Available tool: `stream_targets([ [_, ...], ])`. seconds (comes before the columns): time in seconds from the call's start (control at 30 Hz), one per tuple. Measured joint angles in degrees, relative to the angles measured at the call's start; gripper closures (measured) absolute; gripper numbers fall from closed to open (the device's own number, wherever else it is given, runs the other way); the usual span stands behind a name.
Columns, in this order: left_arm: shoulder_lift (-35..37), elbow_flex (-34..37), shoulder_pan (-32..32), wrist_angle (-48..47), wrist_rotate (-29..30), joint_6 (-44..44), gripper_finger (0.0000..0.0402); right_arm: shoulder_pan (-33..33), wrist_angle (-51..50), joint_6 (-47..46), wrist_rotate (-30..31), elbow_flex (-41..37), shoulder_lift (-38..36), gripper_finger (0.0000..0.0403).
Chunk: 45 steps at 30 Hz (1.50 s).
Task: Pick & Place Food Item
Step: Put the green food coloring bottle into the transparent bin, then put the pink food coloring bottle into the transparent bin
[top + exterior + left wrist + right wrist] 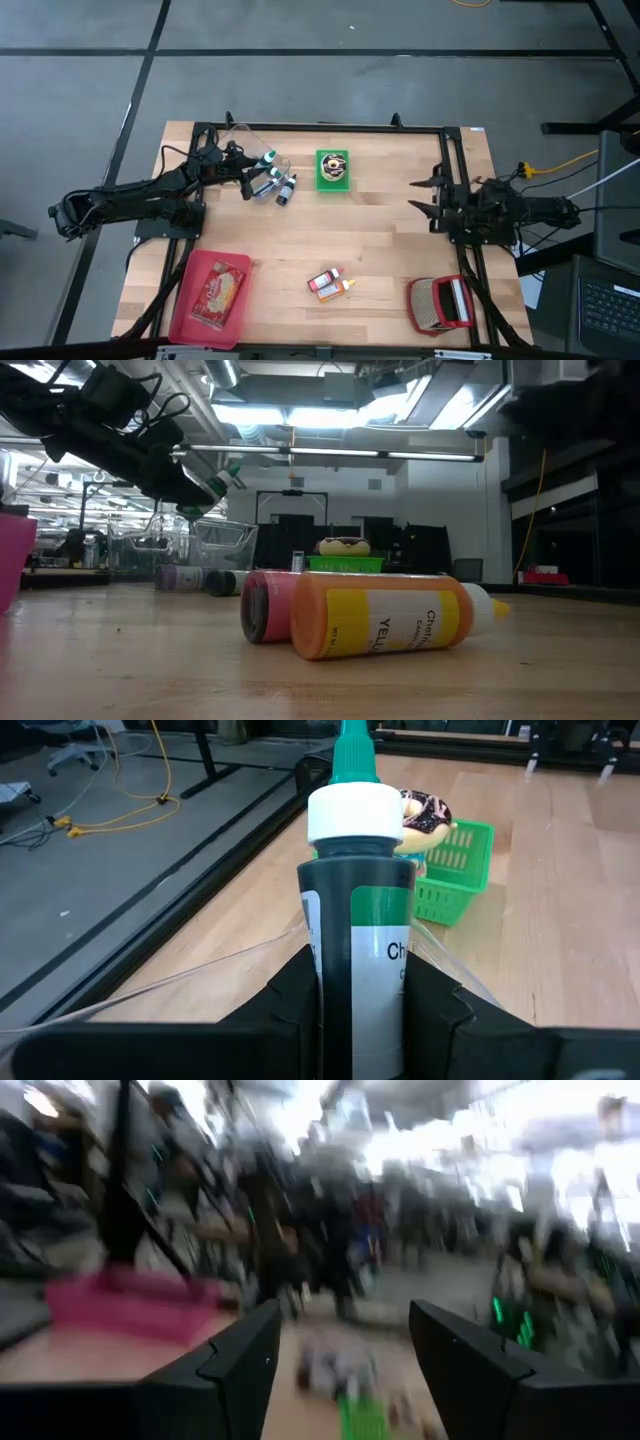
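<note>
Left claw (360,1010) clamped on green-capped bottle (358,900), lifted above clear bin (238,150), likely for carrying elsewhere. Right claw (425,195) partly open, empty, moving at table (380,240) edge.

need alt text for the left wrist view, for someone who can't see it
The left gripper is shut on a green-capped bottle held upright, filling the centre of the view. Behind it a green basket holding a chocolate-topped donut sits on the wooden table.
</note>
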State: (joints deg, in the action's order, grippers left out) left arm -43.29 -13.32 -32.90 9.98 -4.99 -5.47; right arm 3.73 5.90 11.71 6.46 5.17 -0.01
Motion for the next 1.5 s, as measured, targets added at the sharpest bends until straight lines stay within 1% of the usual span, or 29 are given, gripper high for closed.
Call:
stream_targets([
  [0.17,0.0,0.0,0.0,-1.2,0.2,-0.3,0.0313,0.0,-10.1,-5.8,7.0,0.9,0.0,0.0176],
  [0.23,-0.1,0.0,0.0,-3.4,1.2,-0.8,0.0313,0.0,-11.5,-7.4,9.7,0.9,0.0,0.0176],
  [0.3,-0.1,0.0,0.0,-6.4,3.0,-1.8,0.0313,0.0,-12.1,-7.7,10.5,0.9,0.0,0.0176],
  [0.4,-0.1,0.0,0.0,-11.8,8.0,-3.1,0.0313,0.0,-11.5,-7.4,10.4,0.9,0.0,0.0176],
  [0.47,-0.1,0.0,-0.3,-13.3,10.4,-3.3,0.0313,0.0,-11.5,-7.4,10.4,0.9,0.0,0.0176],
  [0.53,-0.1,0.0,-0.6,-12.3,9.4,-3.3,0.0312,0.0,-11.5,-7.4,10.4,0.9,0.0,0.0176],
  [0.6,-0.1,0.0,-0.7,-11.1,6.5,-3.2,0.0307,0.0,-11.4,-7.4,10.4,0.9,0.0,0.0176],
  [0.7,-0.1,0.0,-0.7,-11.1,4.9,-1.5,0.0288,0.0,-10.6,-7.1,10.1,0.9,0.0,0.0176],
  [0.93,-0.1,0.0,-0.7,-9.9,5.5,0.2,0.0218,0.0,-8.9,-6.6,8.9,0.9,0.0,0.0176],
  [1.1,-0.1,0.0,-0.6,-6.7,5.4,0.2,0.0184,0.0,-8.9,-6.6,8.9,0.9,0.0,0.0176],
  [1.17,-0.1,0.0,0.0,-3.9,2.7,0.8,0.0176,0.0,-8.9,-6.5,8.9,0.9,0.0,0.0176],
  [1.27,-0.1,0.0,2.8,2.6,-6.5,2.8,0.0173,0.0,-8.9,-6.5,8.9,0.9,0.0,0.0176],
  [1.33,-0.1,-0.1,5.6,6.3,-11.1,4.6,0.0176,0.0,-8.9,-6.5,8.9,0.9,0.0,0.0176],
  [1.43,-0.1,-2.1,10.5,6.4,-15.5,6.2,0.0183,0.0,-8.9,-6.4,9.0,0.9,0.0,0.0176],
  [1.5,-0.7,-3.8,13.9,5.8,-19.4,7.5,0.0188,0.0,-8.7,-6.4,9.0,0.9,0.0,0.0176],
])
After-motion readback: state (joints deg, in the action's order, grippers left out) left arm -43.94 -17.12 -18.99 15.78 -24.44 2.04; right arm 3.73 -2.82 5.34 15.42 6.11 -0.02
